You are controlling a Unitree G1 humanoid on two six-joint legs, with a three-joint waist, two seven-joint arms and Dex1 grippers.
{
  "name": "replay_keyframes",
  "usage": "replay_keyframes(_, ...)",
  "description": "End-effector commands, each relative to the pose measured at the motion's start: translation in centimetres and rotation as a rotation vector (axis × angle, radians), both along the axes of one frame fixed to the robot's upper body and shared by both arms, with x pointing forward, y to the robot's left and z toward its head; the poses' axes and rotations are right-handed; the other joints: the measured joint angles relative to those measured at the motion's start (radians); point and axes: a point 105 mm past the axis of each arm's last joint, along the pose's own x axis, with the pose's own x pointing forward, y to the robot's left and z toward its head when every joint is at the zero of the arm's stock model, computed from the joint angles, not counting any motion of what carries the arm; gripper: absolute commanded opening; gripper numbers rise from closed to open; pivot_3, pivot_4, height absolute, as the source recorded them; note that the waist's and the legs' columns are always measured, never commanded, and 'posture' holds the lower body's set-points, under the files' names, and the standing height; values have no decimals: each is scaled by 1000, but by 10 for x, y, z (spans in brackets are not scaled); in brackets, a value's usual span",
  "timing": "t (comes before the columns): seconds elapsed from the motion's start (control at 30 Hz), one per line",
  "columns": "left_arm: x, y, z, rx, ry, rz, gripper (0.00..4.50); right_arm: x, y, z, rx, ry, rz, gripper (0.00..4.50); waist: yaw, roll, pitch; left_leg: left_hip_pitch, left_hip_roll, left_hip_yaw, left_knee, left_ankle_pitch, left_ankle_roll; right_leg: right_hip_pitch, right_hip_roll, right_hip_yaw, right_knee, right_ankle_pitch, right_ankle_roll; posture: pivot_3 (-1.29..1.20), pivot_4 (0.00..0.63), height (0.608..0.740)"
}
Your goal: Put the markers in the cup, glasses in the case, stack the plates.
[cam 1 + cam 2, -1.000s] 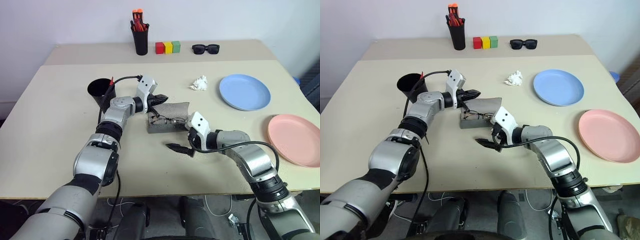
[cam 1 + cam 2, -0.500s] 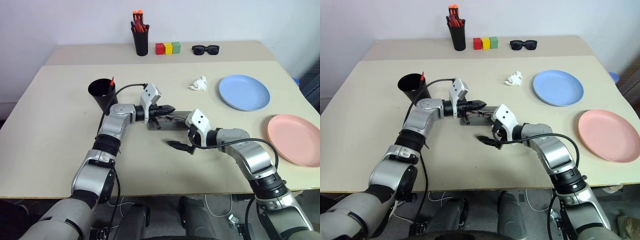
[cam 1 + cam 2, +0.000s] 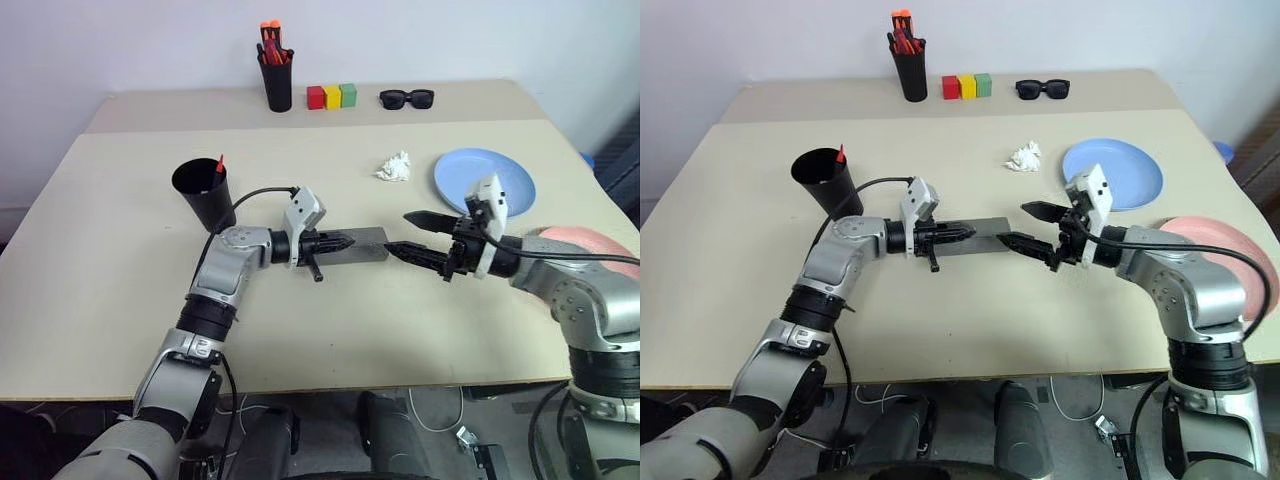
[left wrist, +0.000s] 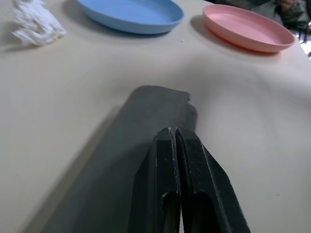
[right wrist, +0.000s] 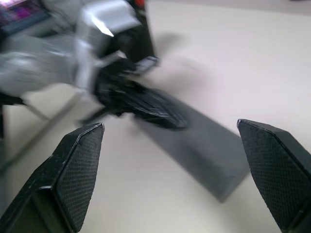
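The grey, felt-surfaced rectangular glasses case [image 3: 352,244] is lying closed in the middle of the beige desk [image 3: 120,250], its long axis running left to right between the two tools. The left tool [image 3: 338,241], its black fingers pressed together and gripping nothing, is resting over the case's left end and pointing right along it. The right tool [image 3: 416,234], jaws spread wide and empty, is hovering just off the case's right end and pointing left.

With the case apparently done, stacking is likely next. The round light blue plate [image 3: 484,176] is sitting just behind the right tool, and the salmon pink plate [image 3: 1225,236] is sitting to its right, largely hidden by that arm. Both are lying on the right arm's side, well apart from the left tool, so the right arm is the nearer one.

The wide black tapered cup [image 3: 203,192] is standing behind the left arm, a red pen tip [image 3: 220,161] showing above its rim.
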Motion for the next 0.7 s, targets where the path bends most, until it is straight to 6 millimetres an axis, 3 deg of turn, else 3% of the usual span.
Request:
replay_keyframes(0.03, -13, 0, 17, -50, -49, -74, 62, 6, 0, 11, -16, -81, -17, 4500, 2, 0, 0, 0, 0, 0, 0, 0, 0, 0, 0, 0, 0, 0, 0, 0, 150, 740)
replay_keyframes(0.3, -23, 21, 38, -78, -171, -110, 62, 12, -12, 13, -49, -118, -63, 4500, 4, 0, 0, 0, 0, -1, 0, 0, 0, 0, 0, 0, 0, 0, 0, 0, 150, 740)
replay_keyframes(0.4, -25, 31, 51, -93, -203, -119, 934, 11, -17, 11, -61, -119, -76, 4500, 3, 0, 0, 0, 0, 0, 0, 0, 0, 0, 0, 0, -1, 0, 0, 0, 150, 740)
replay_keyframes(0.53, -32, 44, 64, -119, -214, -143, 2956, 13, -33, 12, -90, -129, -136, 4500, 3, 0, 0, 0, 0, 0, 0, 0, 0, 0, 0, 0, -1, 0, 0, 0, 150, 740)
replay_keyframes(0.63, -30, 58, 80, -180, -207, -126, 4452, 18, -60, 18, -136, -160, -251, 4500, 4, 0, 0, -1, 0, 0, 0, 0, 0, 0, 0, 0, -1, 0, 0, 0, 150, 740)
replay_keyframes(0.7, -31, 64, 85, -203, -188, -128, 4452, 20, -72, 18, -209, -184, -298, 4500, 4, 0, 0, -1, 0, 0, 0, 0, 0, 0, 0, 0, -1, 0, 0, 0, 150, 740)
